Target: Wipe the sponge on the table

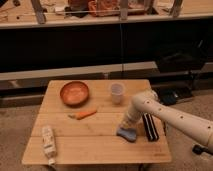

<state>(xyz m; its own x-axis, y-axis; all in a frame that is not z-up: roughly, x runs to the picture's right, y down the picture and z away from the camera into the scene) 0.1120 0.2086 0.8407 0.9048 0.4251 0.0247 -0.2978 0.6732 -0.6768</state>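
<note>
Six loose items on one table (pixel 100 146), light wood, wide planks. A long dark shelf (pixel 75 47) runs behind its far edge.

Arm (pixel 172 114): white, comes in from the right of the view and crosses the table's right edge. The forearm reaches left toward the table's middle, then the wrist bends steeply down toward the top.

Gripper (pixel 128 126): points down, low over the right half of the table, near the near edge. It sits directly on top of the sponge. Cannot tell whether it is clenched on the sponge or only resting on it.

Bowl (pixel 75 94): wooden, round, upright, far-left part of the table. Its inside shows reddish-brown wood.

Black block (pixel 150 127): ridged, rectangular, lies flat by the right edge, just right of the gripper, long side running far to near.

Bottle (pixel 48 142): white, lies on its side at the near-left corner, cap toward the near edge.

Cup (pixel 117 92): pale, translucent, upright near the far edge, right of the bowl and apart from it. Contents cannot be made out.

Carrot (pixel 84 114): orange, lies flat between bowl and near edge, left of centre.

Sponge (pixel 125 134): blue-grey, flat on the table under the gripper, just left of the block, near the near edge.
</note>
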